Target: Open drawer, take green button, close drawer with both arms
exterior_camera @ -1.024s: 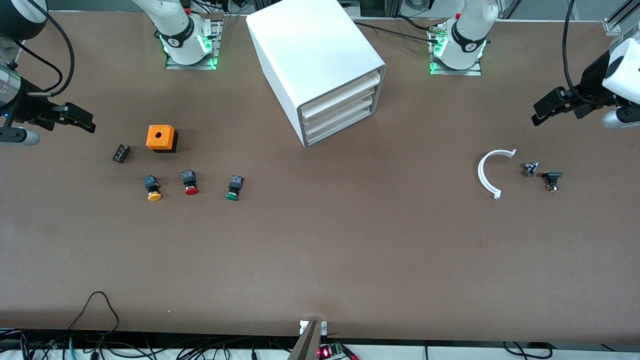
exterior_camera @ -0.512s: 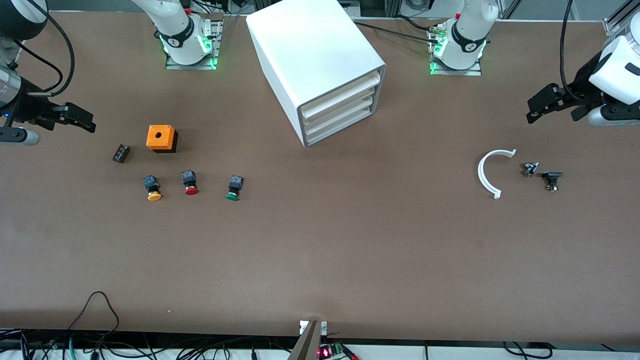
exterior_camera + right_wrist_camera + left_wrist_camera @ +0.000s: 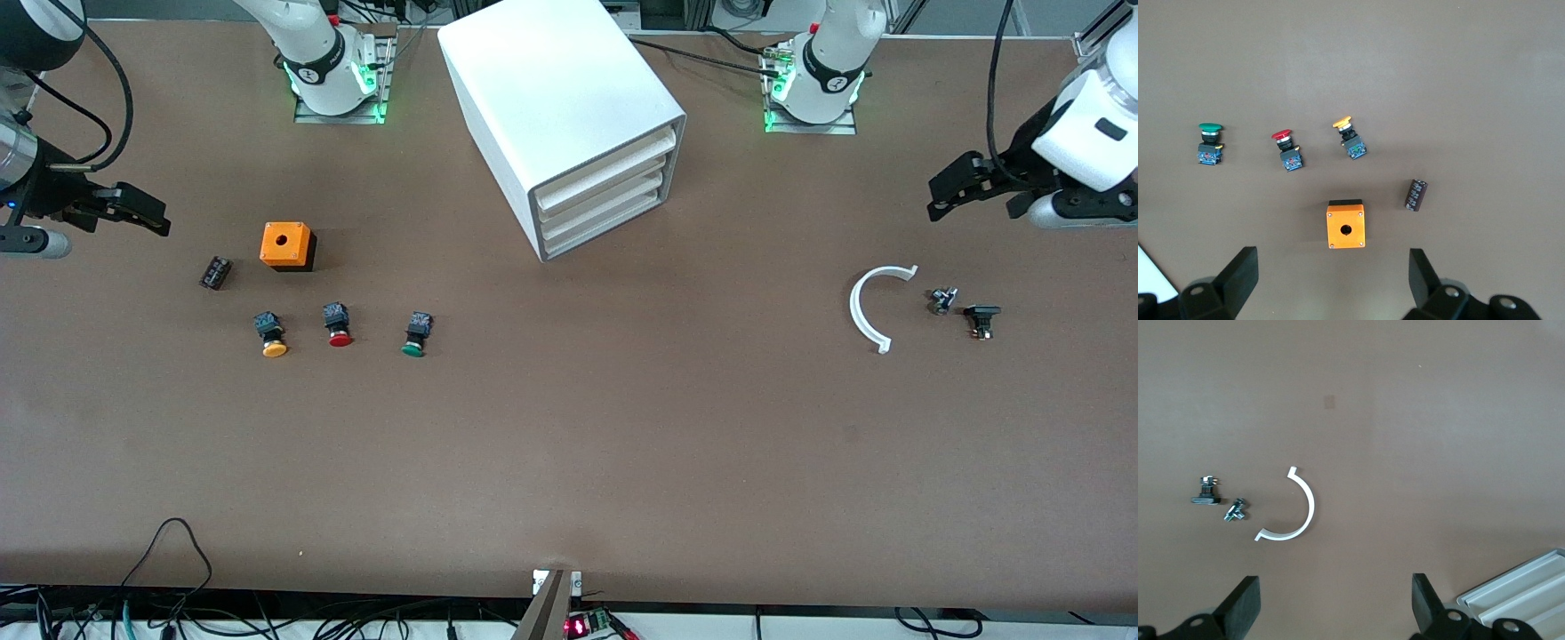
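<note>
Left gripper point(image 3: 947, 191) shifted; three buttons, three drawers.

- The table point(image 3: 569, 444) is a broad brown surface.
- White cabinet point(image 3: 560, 116) with three stacked drawers stands toward the robot bases, between the two arms.
- Toward the right arm's end: an orange box point(image 3: 285, 245) with a black block point(image 3: 215, 272) beside it.
- Nearer the front camera than the box lies a row of three — yellow-capped button point(image 3: 271, 335), red-capped button point(image 3: 337, 324), green button point(image 3: 415, 334).
- Toward the left arm's end: a white curved piece point(image 3: 869, 305), a small metal fitting point(image 3: 942, 300) and a black part point(image 3: 981, 318), well apart from the buttons.
</note>
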### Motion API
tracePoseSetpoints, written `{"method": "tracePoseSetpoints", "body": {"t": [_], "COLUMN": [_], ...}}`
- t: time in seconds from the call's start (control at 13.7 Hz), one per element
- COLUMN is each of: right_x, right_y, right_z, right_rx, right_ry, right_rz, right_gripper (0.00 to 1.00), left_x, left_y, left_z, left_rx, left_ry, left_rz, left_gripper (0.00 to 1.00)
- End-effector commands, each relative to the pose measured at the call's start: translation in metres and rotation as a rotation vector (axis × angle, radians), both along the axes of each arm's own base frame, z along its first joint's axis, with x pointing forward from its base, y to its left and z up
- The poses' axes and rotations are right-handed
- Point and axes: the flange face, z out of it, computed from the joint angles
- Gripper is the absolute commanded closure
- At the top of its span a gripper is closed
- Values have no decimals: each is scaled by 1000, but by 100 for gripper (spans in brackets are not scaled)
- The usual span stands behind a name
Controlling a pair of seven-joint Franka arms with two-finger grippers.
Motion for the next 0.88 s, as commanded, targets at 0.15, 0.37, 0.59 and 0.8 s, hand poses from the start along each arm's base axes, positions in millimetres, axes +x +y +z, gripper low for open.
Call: {"method": "tracePoseSetpoints", "body": {"t": [0.15,0.37,0.59,0.8], "right_x": [-6,-6,-4,-4], "right_y": [2,2,2,2], "right_z": [3,4,3,3], "right_rx": [13,11,12,12], "right_ry": [-10,-13,-32,-27], "right_rz": [-1,-1,-1,-1], "right_gripper": [0,0,0,0], "left_x": [8,8,8,8], "left_y": [-5,-2,-1,-1], "left_z": [-2,-3,-3,-3], "left_rx": [22,23,23,22], "left_ry": [4,9,9,12], "left_rz": [-33,-28,-26,-23], "left_gripper": [0,0,0,0]}}
